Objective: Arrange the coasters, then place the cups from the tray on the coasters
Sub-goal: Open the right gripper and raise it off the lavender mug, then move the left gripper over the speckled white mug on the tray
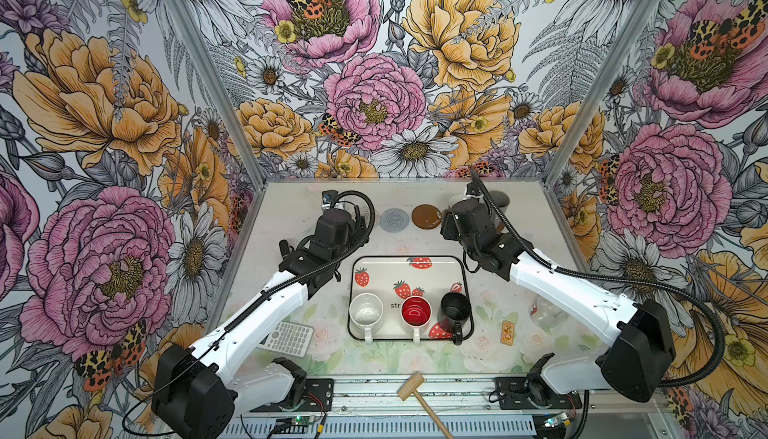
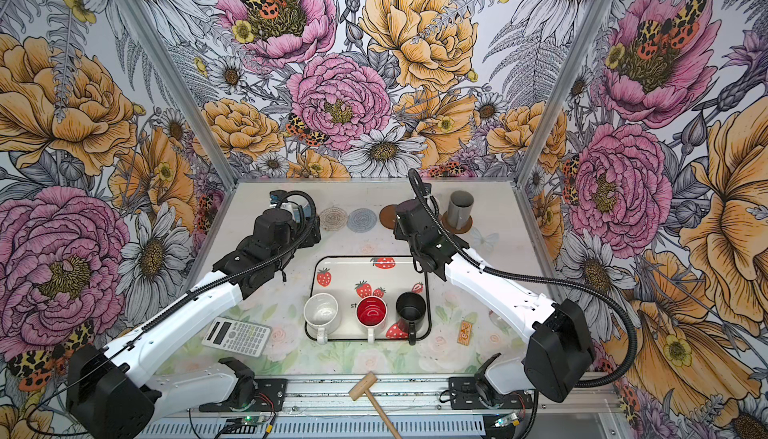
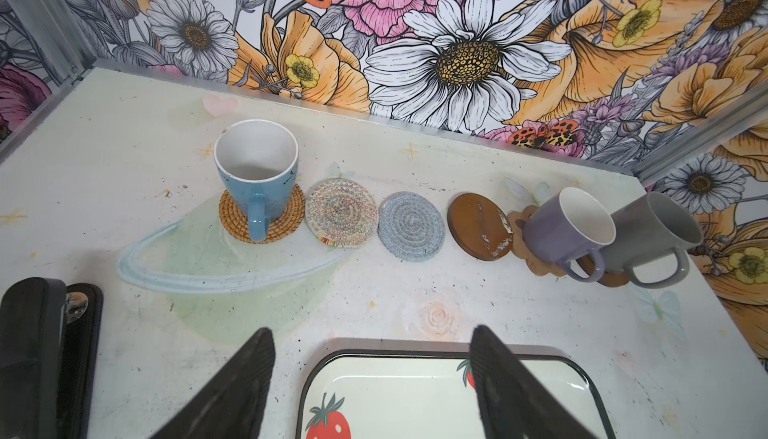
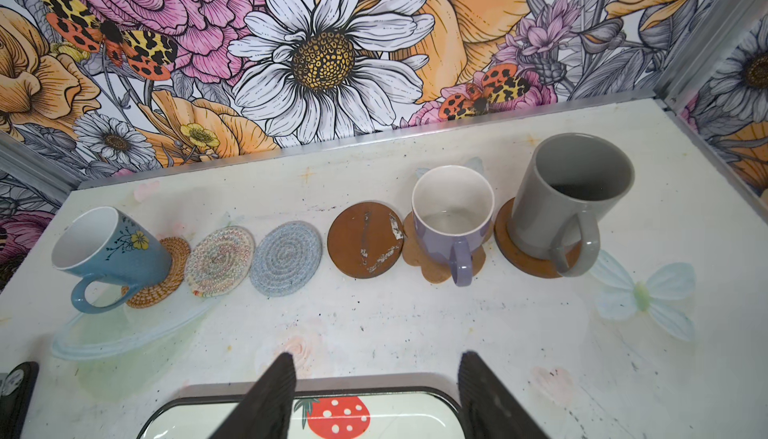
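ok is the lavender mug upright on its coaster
Upright. In the right wrist view the lavender mug stands mouth up, its base on the paw-shaped coaster, and its white inside looks empty.

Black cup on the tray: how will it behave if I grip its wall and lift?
The black cup looks like glossy glazed ceramic, so probably rigid, fairly heavy and slippery. It stands upright, so rolling seems unlikely, though its handle may pull it off-centre. The red-inside cup stands close beside it; a sideways nudge might knock that.
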